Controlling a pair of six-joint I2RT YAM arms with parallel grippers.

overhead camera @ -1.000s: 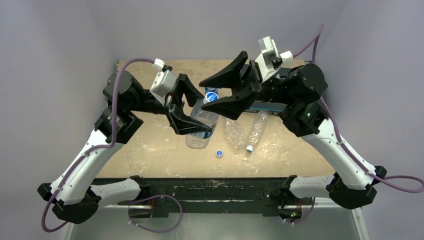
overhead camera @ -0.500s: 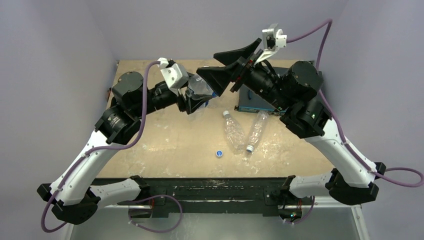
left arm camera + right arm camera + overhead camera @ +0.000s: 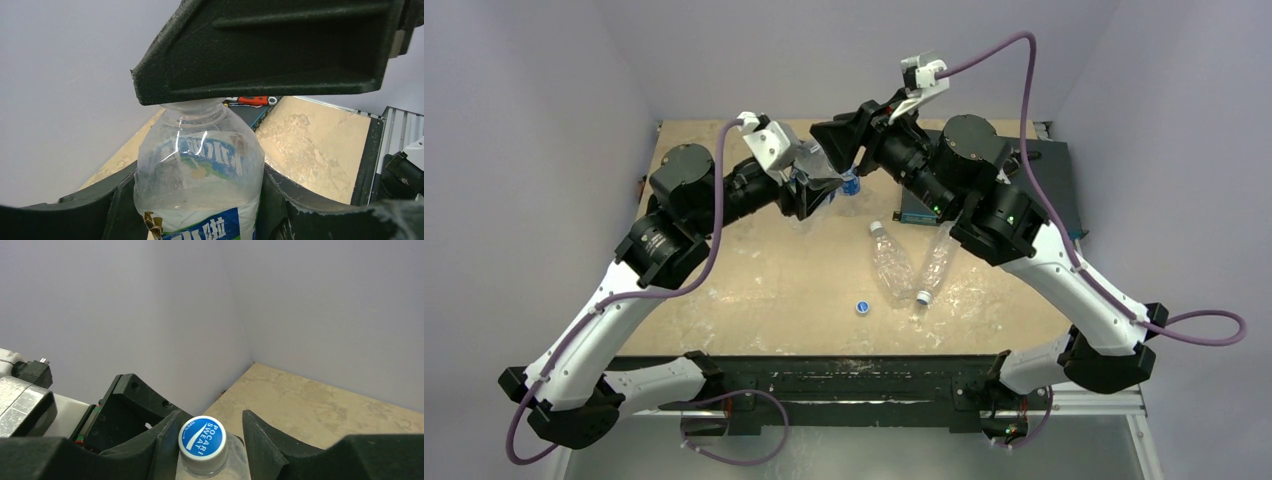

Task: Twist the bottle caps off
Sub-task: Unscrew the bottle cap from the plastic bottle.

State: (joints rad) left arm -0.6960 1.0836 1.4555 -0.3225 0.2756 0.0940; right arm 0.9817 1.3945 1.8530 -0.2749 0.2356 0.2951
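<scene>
Blue cap (image 3: pixel 202 437) sits on the labelled bottle (image 3: pixel 200 170), which is held up off the counter (image 3: pixel 754 290) at far centre. Left gripper (image 3: pixel 812 190) is clamped round the bottle's body. Right gripper (image 3: pixel 210 415) straddles the cap, jaws narrowly apart with a gap on one side, seemingly not pinching. Loose cap (image 3: pixel 861 307) lies on the counter near two unlabelled bottles (image 3: pixel 891 262).

Labelled bottle (image 3: pixel 200 170): raised, far centre; blue cap (image 3: pixel 202 438) on.
Crinkled bottles (image 3: pixel 891 262): lying side by side, centre.
Loose cap (image 3: pixel 861 306): blue, near centre.
</scene>
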